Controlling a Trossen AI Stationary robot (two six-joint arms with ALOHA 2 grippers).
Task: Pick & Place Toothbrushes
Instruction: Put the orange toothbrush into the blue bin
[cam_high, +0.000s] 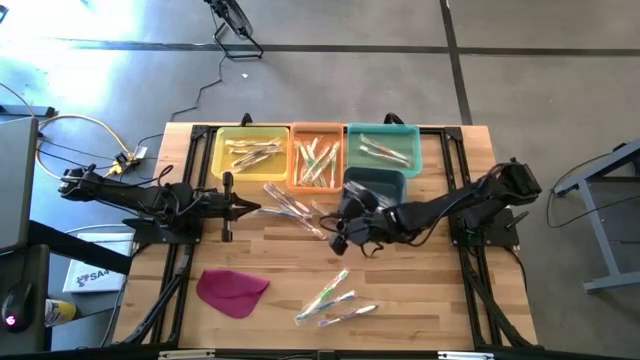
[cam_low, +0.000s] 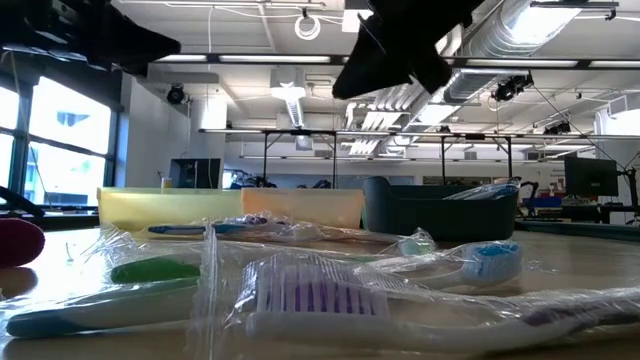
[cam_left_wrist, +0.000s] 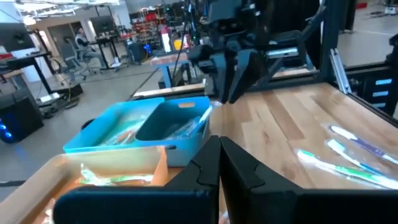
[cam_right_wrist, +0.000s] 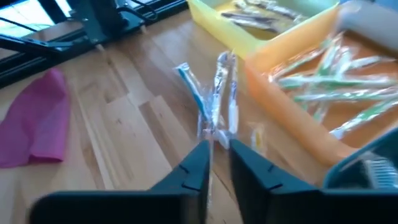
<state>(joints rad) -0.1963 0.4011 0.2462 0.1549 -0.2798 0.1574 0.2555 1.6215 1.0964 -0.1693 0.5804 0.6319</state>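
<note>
Wrapped toothbrushes lie in two loose groups on the wood table: one mid-table (cam_high: 293, 205), one by the near edge (cam_high: 335, 298) that fills the low view's foreground (cam_low: 300, 290). More lie in the yellow (cam_high: 250, 152), orange (cam_high: 315, 160) and teal (cam_high: 382, 148) bins. My right gripper (cam_high: 338, 238) stands at the near-right end of the mid-table group, its fingers almost together (cam_right_wrist: 219, 155), raised above the table (cam_low: 390, 55). My left gripper (cam_high: 252, 208) is shut (cam_left_wrist: 219, 155) and waits left of that group. My right gripper holds nothing between its two fingers, coming from above at a slant.
A dark teal bin (cam_high: 375, 185) stands just behind my right gripper, in front of the teal one. A flat magenta cloth piece (cam_high: 232, 290) lies near the table's left near corner. Bare wood shows between the two toothbrush groups and at the right near corner.
</note>
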